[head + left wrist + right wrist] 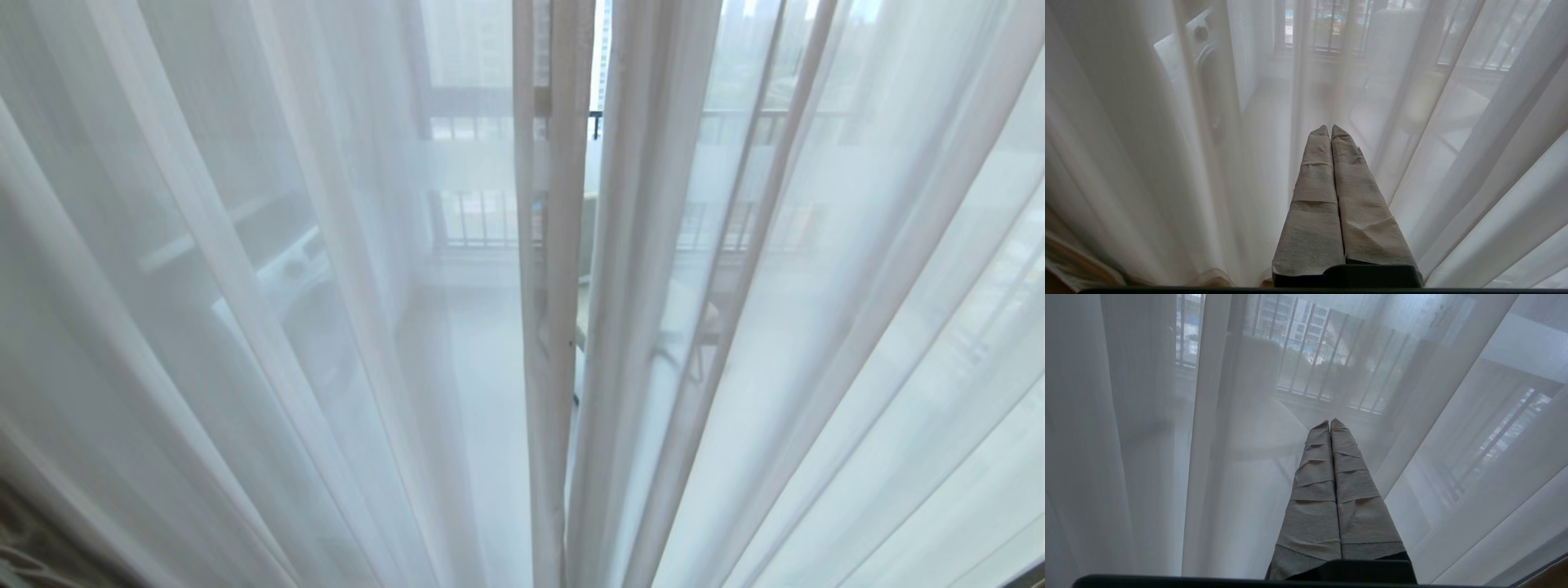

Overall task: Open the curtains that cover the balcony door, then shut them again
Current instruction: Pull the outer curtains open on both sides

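Thin white sheer curtains fill the head view in vertical folds, a left panel and a right panel, with a narrow gap between their edges. Behind them the balcony door shows dimly as glass with a pale frosted band. Neither arm is in the head view. My left gripper is shut, its tape-wrapped fingers pressed together with nothing between them, pointing at the sheer just ahead. My right gripper is likewise shut and empty, its tips close to the sheer.
Through the fabric I see a white washing machine on the left, a balcony railing and a round table. A strip of thicker patterned drape sits at the lower left corner.
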{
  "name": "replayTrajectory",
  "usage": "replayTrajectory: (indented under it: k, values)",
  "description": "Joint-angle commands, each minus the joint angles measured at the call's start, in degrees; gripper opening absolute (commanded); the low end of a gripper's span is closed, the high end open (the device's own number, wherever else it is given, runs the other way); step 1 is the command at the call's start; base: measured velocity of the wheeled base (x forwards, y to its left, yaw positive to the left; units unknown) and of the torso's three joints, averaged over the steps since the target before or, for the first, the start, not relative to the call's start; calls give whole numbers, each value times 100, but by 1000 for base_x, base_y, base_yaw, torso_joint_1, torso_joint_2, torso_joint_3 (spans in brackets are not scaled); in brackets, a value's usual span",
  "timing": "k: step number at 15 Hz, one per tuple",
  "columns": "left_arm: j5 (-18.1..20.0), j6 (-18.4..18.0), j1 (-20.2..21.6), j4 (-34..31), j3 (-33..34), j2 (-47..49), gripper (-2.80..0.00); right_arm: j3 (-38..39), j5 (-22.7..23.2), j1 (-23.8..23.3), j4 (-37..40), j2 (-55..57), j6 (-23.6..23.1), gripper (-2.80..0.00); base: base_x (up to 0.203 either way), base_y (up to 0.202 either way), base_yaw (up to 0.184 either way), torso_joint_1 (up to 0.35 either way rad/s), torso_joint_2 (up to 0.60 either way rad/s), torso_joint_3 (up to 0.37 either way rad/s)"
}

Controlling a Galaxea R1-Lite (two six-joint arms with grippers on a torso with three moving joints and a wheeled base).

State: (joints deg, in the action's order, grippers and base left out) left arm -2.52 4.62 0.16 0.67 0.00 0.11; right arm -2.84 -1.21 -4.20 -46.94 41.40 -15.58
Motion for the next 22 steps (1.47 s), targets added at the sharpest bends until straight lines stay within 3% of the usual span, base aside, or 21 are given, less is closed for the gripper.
replayTrajectory:
  k: [1,7,12,19,22]
  values:
    - [-3,4,2,3,0,-2,-280,243,-4,113,278,-458,22,-280,0,0,0,0,0,0]
    - [-3,4,2,3,0,-2,-280,284,-19,501,2311,-1708,308,-280,0,0,0,0,0,0]
    - [-3,4,2,3,0,-2,-280,284,-1,543,4153,-2890,397,-280,0,0,0,0,0,0]
    - [-3,4,2,3,0,-2,-280,284,53,504,4346,-3195,568,-280,0,0,0,0,0,0]
    - [-3,4,2,3,0,-2,-280,282,424,463,4621,-3916,566,-280,0,0,0,0,0,0]
